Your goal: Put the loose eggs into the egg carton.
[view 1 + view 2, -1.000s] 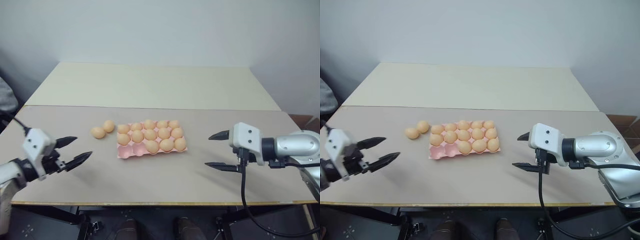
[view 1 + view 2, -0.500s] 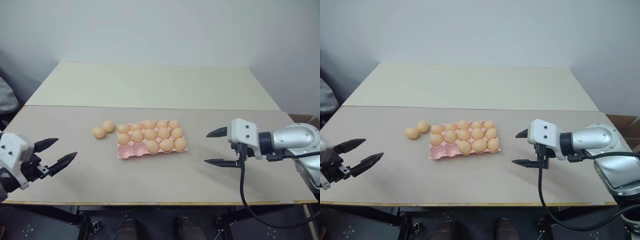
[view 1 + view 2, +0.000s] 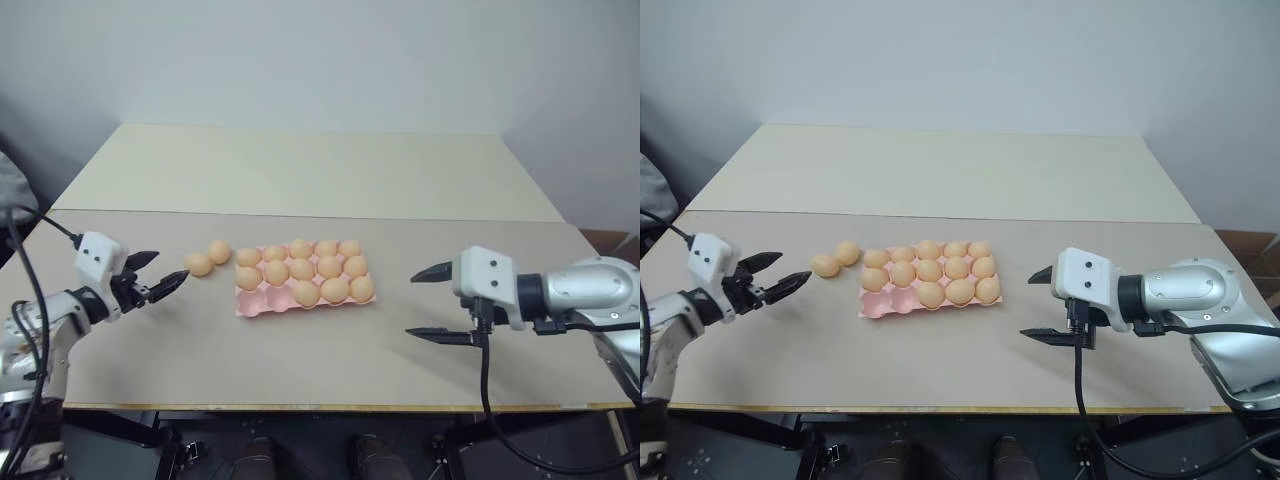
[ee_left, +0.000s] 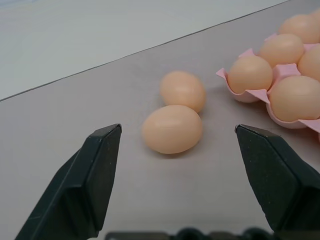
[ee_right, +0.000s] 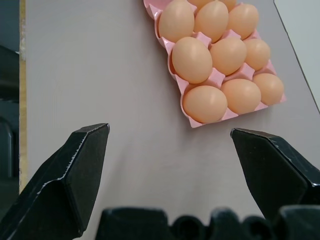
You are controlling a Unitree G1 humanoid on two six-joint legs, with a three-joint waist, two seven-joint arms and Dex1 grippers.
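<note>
From the head: two loose eggs [image 3: 208, 258] lie just left of the carton [image 3: 300, 285] on the table [image 3: 330, 350]. Left gripper [image 3: 162, 277] gapes, empty, near them.

Left wrist: nearer egg [image 4: 172, 129] sits between the fingers [image 4: 92, 180].

Right wrist: right gripper [image 5: 175, 175] wide open, empty, facing the carton.

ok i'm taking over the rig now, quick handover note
Left gripper: open, empty, lined up on the nearer of two loose eggs, not touching it.
Right gripper: open, empty, hovering right of the egg carton.
The second loose egg touches the first, just left of the carton.
Done: thirteen cups filled.
Left: two empty cups at the carton's near-left corner, two eggs to place.
</note>
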